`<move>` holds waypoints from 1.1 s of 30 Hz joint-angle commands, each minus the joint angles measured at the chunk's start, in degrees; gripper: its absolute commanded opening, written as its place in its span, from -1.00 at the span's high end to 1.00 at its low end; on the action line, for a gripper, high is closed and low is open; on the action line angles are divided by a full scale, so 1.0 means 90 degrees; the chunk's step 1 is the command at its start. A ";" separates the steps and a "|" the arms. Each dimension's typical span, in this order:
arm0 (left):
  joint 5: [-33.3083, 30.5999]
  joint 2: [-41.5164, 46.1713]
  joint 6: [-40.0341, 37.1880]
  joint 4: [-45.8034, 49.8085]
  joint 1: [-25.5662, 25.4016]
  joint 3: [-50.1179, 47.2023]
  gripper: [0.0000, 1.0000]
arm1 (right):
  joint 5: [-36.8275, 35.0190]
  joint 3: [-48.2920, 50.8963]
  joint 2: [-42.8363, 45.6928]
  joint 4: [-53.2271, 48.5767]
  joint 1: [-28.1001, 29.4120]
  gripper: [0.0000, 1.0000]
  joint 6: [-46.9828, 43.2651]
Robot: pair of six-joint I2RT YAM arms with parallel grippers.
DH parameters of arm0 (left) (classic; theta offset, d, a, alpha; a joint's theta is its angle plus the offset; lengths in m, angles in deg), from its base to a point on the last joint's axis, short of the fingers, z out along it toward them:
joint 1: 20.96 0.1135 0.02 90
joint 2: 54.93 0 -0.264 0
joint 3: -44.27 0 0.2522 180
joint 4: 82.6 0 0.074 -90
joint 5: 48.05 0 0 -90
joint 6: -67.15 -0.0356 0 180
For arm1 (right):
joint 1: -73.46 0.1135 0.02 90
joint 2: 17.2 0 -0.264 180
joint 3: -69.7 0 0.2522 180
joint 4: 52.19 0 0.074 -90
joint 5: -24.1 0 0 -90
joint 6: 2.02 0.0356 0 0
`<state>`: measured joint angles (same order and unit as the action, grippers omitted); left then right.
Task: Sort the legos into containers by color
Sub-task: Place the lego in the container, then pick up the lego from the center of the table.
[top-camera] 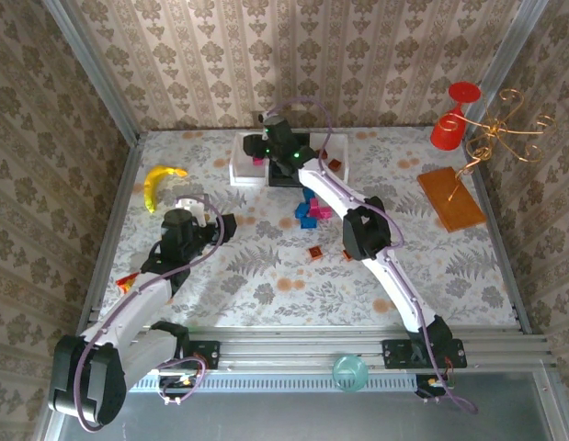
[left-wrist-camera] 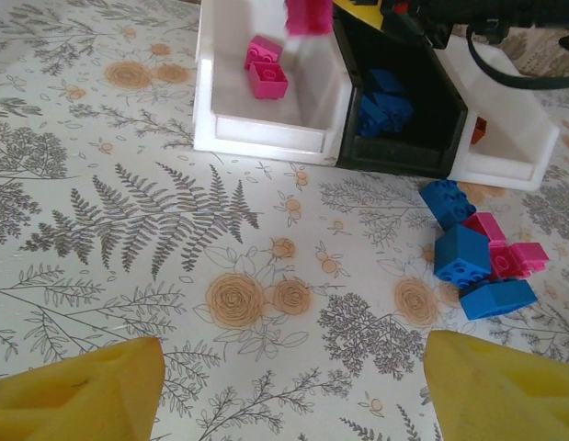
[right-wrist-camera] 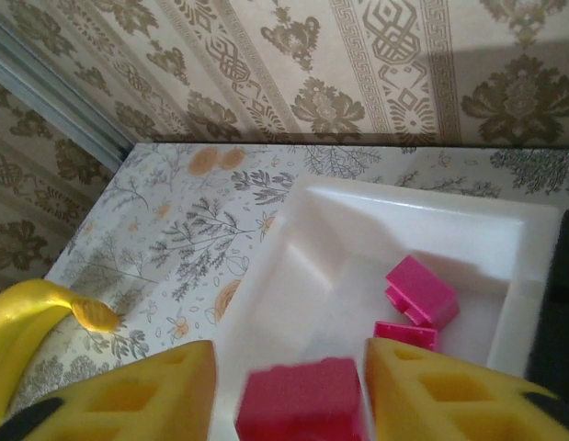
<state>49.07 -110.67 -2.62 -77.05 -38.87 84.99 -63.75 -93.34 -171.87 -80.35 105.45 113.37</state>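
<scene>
My right gripper [right-wrist-camera: 289,390] hangs open over the left white tray [right-wrist-camera: 413,197]. A blurred pink brick [right-wrist-camera: 302,400] sits loose between its fingers, with a gap on the left side. Two more pink bricks [right-wrist-camera: 420,292] lie in that tray. The black tray [left-wrist-camera: 394,158] beside it holds blue bricks [left-wrist-camera: 383,101], and the right white tray [left-wrist-camera: 509,165] holds two orange-brown ones [left-wrist-camera: 477,130]. A loose pile of blue and pink bricks [left-wrist-camera: 477,257] lies in front of the trays. Nearer, my left gripper [left-wrist-camera: 293,386] stands open above bare tablecloth.
A banana [top-camera: 158,182] lies at the left, behind the left arm. A flat orange-brown plate [top-camera: 451,197], a red goblet [top-camera: 454,115] and a wire stand [top-camera: 505,124] occupy the right back. Orange-brown bricks [top-camera: 314,253] lie mid-table and a red-and-yellow item sits at the left edge.
</scene>
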 commanded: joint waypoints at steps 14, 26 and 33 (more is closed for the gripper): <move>0.0649 -0.0500 0.0166 -0.0750 -0.0724 -0.0027 -0.53 | -0.0264 0.7966 0.6062 0.0027 -0.0002 -0.56 -0.0932; 0.1387 -0.0763 -0.0091 -0.1186 -0.0879 -0.0171 -0.63 | -0.1221 0.9268 0.5743 0.0459 0.0473 -0.85 -0.0015; 0.1429 -0.0723 -0.0050 -0.1037 -0.0876 -0.0198 -0.66 | -0.1787 0.8653 0.4814 0.0345 0.0517 -0.81 0.0293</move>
<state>60.63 -117.62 -2.09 -85.66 -46.54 83.97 -74.99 -12.86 -126.80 -77.75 109.95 113.48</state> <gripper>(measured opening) 0.830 0.913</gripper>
